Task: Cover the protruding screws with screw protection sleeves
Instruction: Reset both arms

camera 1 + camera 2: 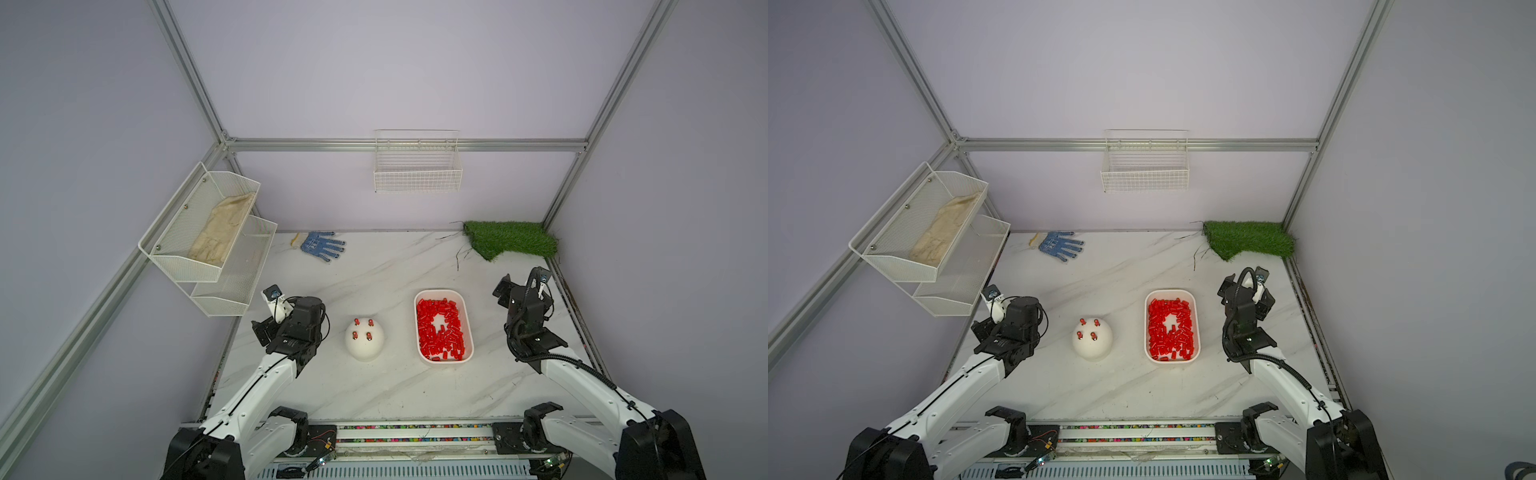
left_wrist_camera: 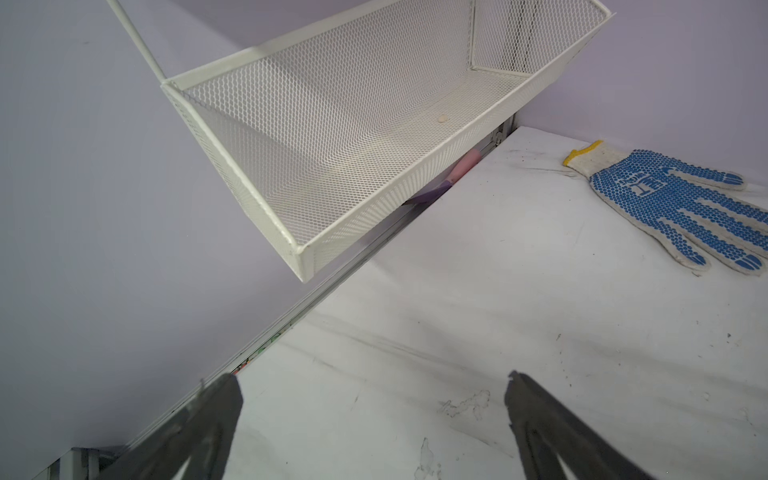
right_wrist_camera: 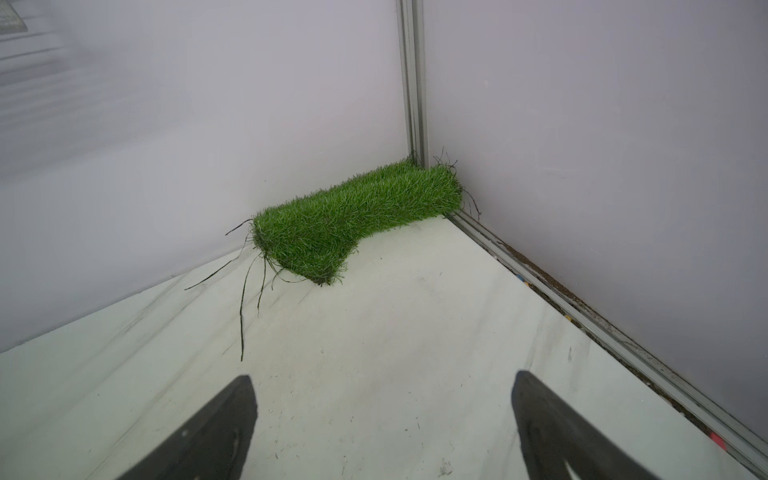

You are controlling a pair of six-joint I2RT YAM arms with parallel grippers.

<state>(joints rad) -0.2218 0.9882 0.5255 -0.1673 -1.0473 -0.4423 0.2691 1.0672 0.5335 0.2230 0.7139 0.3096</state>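
Now left gripper (image 2: 370,376) wide near glove (image 2: 665,203), right gripper (image 3: 383,376) wide near grass (image 3: 353,216); screws (image 1: 369,335) seemingly red-capped.

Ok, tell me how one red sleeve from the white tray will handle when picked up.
Probably light: each red sleeve is tiny beside the white tray. Likely to roll if dropped, being a short cylinder. Singling one out may be fiddly, since they lie heaped and touching.
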